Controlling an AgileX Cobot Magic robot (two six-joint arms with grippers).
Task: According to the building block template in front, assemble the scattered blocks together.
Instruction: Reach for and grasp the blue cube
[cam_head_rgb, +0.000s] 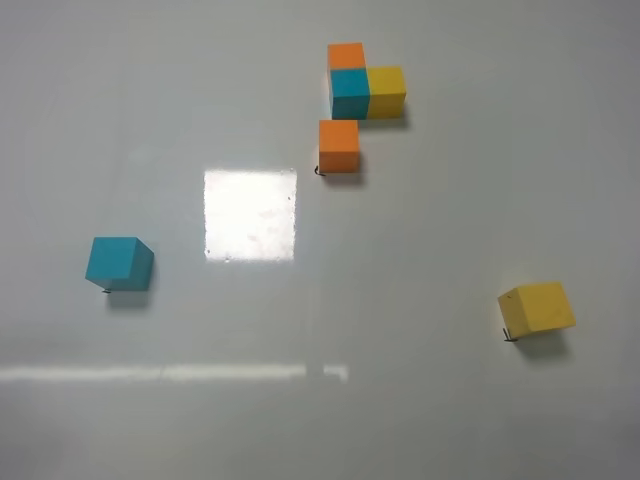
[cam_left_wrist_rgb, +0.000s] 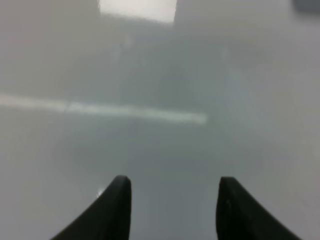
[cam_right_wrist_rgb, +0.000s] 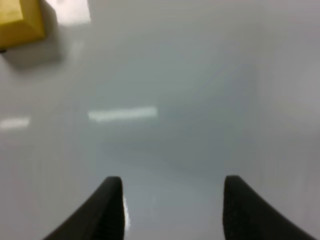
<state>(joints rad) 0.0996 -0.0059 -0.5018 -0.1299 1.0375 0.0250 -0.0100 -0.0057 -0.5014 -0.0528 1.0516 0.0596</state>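
Note:
The building block template (cam_head_rgb: 362, 82) sits at the far middle: teal cube at the corner, orange cube behind it, yellow cube on its right. The scattered blocks lie apart: an orange cube (cam_head_rgb: 339, 146) just in front of the template, a teal cube (cam_head_rgb: 118, 263) at the left, a yellow cube (cam_head_rgb: 537, 308) at the right. The yellow cube also shows in a corner of the right wrist view (cam_right_wrist_rgb: 19, 22). My left gripper (cam_left_wrist_rgb: 172, 187) is open and empty over bare table. My right gripper (cam_right_wrist_rgb: 171, 187) is open and empty. Neither arm shows in the exterior high view.
The grey-white table (cam_head_rgb: 420, 240) carries a bright square light reflection (cam_head_rgb: 250, 214) in the middle and a reflected light stripe (cam_head_rgb: 170, 373) toward the front.

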